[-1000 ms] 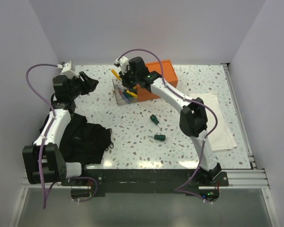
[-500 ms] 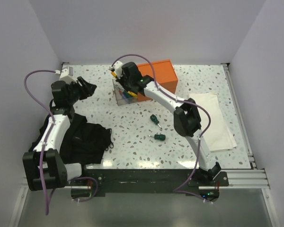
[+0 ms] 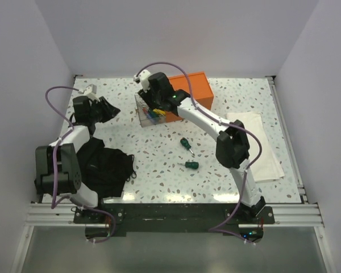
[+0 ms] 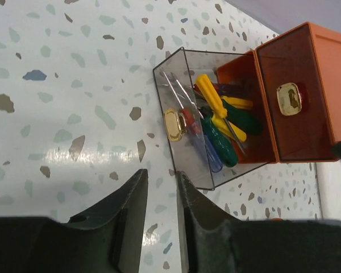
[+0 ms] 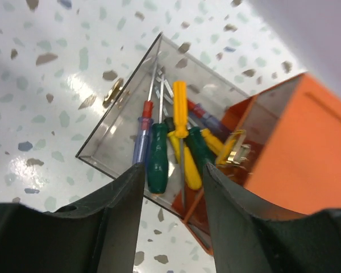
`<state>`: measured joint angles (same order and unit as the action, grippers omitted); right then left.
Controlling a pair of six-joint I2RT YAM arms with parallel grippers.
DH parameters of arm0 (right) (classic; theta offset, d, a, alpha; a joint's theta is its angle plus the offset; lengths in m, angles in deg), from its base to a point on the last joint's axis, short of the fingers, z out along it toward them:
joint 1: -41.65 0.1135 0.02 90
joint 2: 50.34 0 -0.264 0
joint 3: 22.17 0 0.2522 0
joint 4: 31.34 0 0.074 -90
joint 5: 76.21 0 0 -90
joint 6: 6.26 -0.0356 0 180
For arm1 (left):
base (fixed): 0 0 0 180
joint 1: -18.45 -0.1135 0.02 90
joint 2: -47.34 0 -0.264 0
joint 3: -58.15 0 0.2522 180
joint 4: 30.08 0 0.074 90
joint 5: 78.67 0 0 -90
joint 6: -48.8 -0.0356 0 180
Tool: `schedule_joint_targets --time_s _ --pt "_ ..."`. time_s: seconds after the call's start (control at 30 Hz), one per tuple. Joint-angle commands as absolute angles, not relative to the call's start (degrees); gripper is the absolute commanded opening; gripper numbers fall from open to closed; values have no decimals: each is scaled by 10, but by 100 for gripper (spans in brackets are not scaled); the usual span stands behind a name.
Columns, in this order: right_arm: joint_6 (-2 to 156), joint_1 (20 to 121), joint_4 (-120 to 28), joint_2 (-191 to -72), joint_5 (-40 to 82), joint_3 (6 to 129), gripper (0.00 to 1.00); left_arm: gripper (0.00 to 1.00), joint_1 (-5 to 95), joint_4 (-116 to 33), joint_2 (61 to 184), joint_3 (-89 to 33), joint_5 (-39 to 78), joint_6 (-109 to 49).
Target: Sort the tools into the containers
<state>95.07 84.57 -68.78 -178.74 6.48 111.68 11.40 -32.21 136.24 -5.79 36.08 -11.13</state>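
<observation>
The screwdrivers (image 5: 179, 114) have glossy plastic handles and thin metal shafts, the bin (image 5: 113, 136) is clear smooth plastic (its clasp (image 4: 171, 124) shiny, brass-coloured), the speckled tabletop (image 4: 57, 85) gleams, the black cloth (image 3: 105, 165) looks matt.

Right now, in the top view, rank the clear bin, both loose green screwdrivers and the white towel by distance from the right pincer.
1. clear bin, under the right pincer.
2. green screwdriver nearer the bin, mid-table.
3. green screwdriver nearer the arm bases.
4. white towel, far right.

Black cloth (image 3: 105, 168) lies left, folded white towel (image 3: 267, 153) right, on speckled table (image 3: 159, 165).
</observation>
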Motion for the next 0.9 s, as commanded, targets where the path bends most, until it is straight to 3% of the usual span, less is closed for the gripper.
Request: schedule_joint_targets --time_s 0.0,0.07,0.13,0.4,0.87 --pt "929 800 -615 -1693 22 1109 44 19 121 -253 1402 -126 400 -125" --pt "924 764 -617 -1700 22 1111 26 12 126 -250 1421 -149 415 -131" --pt "913 739 -623 -1716 29 1117 0 2 133 -250 1447 -163 421 -133" --pt "867 649 -625 -1768 -4 1130 0 0 155 -265 1532 -219 408 -129" --pt "843 642 -650 -1781 43 1068 0 0 230 -298 1644 -318 416 -138"
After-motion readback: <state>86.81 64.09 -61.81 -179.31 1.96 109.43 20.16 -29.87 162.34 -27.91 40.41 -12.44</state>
